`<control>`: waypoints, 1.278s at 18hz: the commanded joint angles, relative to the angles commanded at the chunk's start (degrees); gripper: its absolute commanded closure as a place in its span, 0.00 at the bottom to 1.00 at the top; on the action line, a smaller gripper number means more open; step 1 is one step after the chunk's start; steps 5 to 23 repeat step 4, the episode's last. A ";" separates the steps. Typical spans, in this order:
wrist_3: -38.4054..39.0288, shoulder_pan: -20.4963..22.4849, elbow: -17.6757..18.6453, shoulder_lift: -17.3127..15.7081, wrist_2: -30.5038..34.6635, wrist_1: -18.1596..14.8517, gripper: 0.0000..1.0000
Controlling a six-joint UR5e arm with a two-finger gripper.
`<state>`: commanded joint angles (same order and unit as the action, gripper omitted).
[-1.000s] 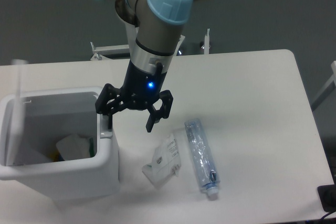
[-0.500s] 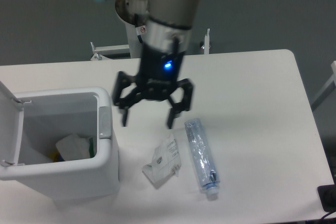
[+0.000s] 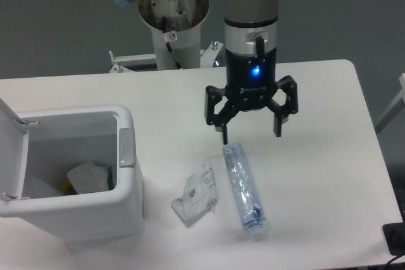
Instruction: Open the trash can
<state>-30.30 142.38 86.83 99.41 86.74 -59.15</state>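
On the table [image 3: 329, 93]: 1 trash can [image 3: 76, 213], 1 clear plastic bottle [image 3: 242, 188], 1 crumpled wrapper [image 3: 197, 193]. Above them, 1 gripper [image 3: 250, 129] with 2 fingers. Inside the can, a few scraps, too jumbled to count.

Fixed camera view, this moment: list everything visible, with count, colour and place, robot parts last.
trash can: one, white, front left of the table, lid swung open to its left, grey latch on its right rim.
rubbish inside the can: a few pale crumpled pieces with a bit of green and yellow; exact count unclear.
plastic bottle: one, clear with a bluish tint, lying on its side in the table's front middle, cap toward the front.
crumpled wrapper: one, white and clear, lying between the can and the bottle.
table: one, white.
arm: one, grey with light blue joints, reaching down from the top.
gripper: one, black, open, empty, above the bottle's far end.
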 joint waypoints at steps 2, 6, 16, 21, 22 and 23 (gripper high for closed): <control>-5.36 0.09 1.85 -1.05 0.88 -0.62 0.00; -9.69 0.09 3.61 -2.46 1.85 -0.89 0.00; -9.69 0.09 3.61 -2.46 1.85 -0.89 0.00; -9.69 0.09 3.61 -2.46 1.85 -0.89 0.00; -9.69 0.09 3.61 -2.46 1.85 -0.89 0.00; -9.69 0.09 3.61 -2.46 1.85 -0.89 0.00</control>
